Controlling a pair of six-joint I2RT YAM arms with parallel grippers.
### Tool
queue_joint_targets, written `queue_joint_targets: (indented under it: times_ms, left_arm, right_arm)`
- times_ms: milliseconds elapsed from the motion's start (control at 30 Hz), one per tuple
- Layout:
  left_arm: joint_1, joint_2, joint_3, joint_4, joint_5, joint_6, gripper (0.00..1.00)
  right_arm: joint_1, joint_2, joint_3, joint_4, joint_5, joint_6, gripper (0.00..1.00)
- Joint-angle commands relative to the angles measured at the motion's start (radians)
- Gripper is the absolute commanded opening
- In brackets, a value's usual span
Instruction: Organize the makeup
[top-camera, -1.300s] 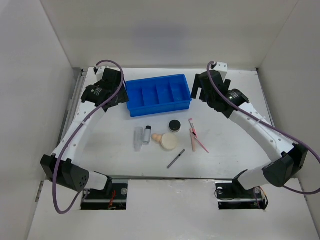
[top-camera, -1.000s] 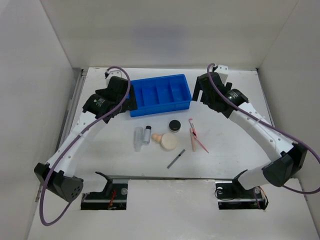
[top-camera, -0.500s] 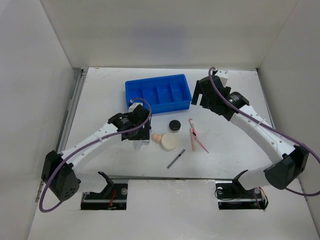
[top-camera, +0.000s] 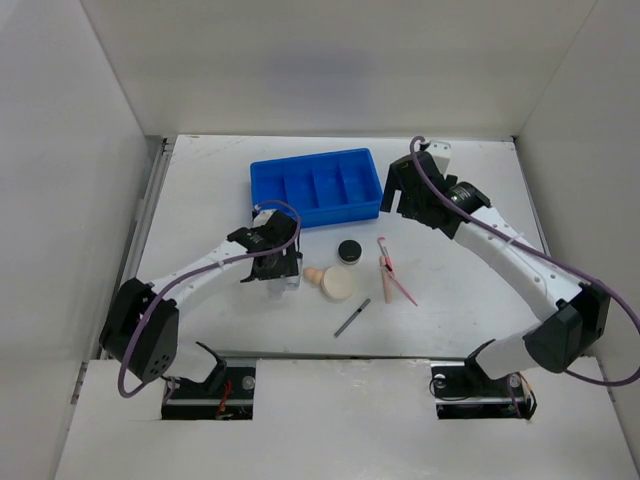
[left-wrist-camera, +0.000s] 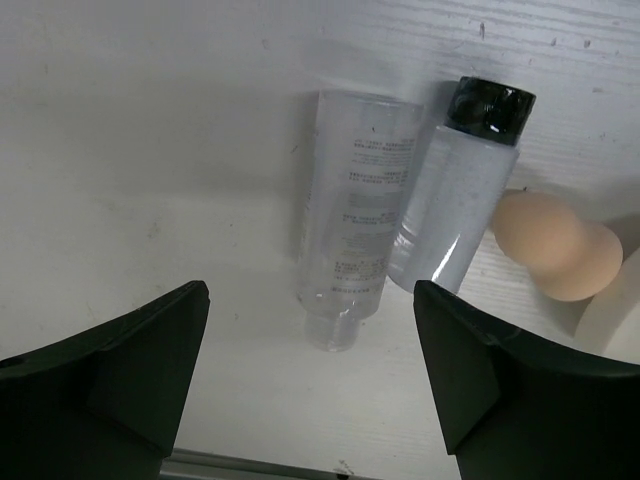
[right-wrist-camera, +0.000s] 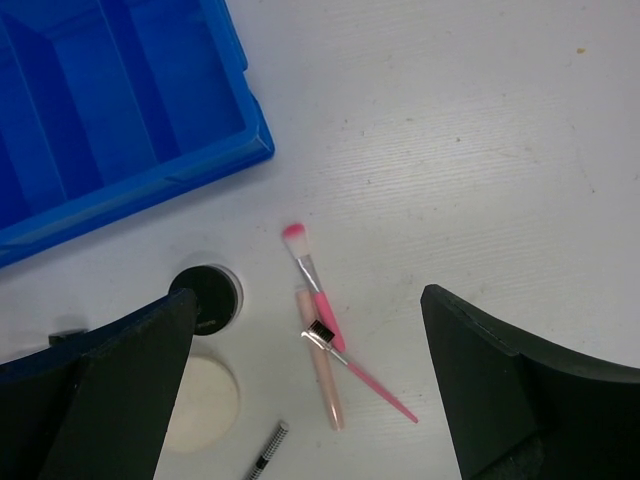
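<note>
Two clear vials lie side by side in the left wrist view, one uncapped (left-wrist-camera: 355, 230) and one with a black cap (left-wrist-camera: 462, 185). My left gripper (left-wrist-camera: 310, 300) is open over them, its fingers either side of the uncapped vial's neck. The beige sponge (top-camera: 314, 275), cream puff (top-camera: 337, 287), black jar (top-camera: 349, 251), pink tools (top-camera: 393, 272) and dark pencil (top-camera: 352, 317) lie on the table. My right gripper (right-wrist-camera: 308, 298) is open and empty, high above the pink brush (right-wrist-camera: 318, 285). In the top view it is by the tray's right end (top-camera: 398, 192).
The blue divided tray (top-camera: 262, 190) stands at the back middle with nothing showing in its compartments; its corner shows in the right wrist view (right-wrist-camera: 250, 140). White walls enclose the table on the left, right and back.
My left arm swung from the tray's left end forward and right, and now hangs over the two vials. My right gripper shifted only slightly. No object moved.
</note>
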Motion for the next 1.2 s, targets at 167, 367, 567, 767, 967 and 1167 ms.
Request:
queue_joint_targets:
  times_ms: [167, 367, 567, 767, 967, 1167]
  left_arm:
    - [0.054, 0.064, -0.057, 0.114, 0.016, -0.006, 0.80]
    - [0.074, 0.138, -0.057, 0.165, 0.042, 0.003, 0.74]
    - [0.074, 0.175, -0.069, 0.209, 0.041, -0.017, 0.52]
    - [0.063, 0.026, -0.020, 0.076, 0.013, 0.016, 0.27]
    - [0.040, -0.200, 0.177, -0.084, 0.032, 0.152, 0.27]
    - [0.106, 0.071, 0.469, -0.107, 0.032, 0.235, 0.18]
  right_arm:
    - [0.009, 0.034, 0.022, -0.014, 0.005, -0.004, 1.00]
    - [0.009, 0.075, 0.041, -0.023, 0.005, -0.004, 1.00]
    - [0.009, 0.095, 0.060, -0.032, 0.005, -0.004, 1.00]
    - [0.009, 0.115, 0.107, -0.057, 0.025, -0.014, 1.00]
    - [0.009, 0.124, 0.117, -0.066, 0.036, -0.014, 1.00]
    - [0.009, 0.082, 0.126, -0.085, 0.015, -0.014, 1.00]
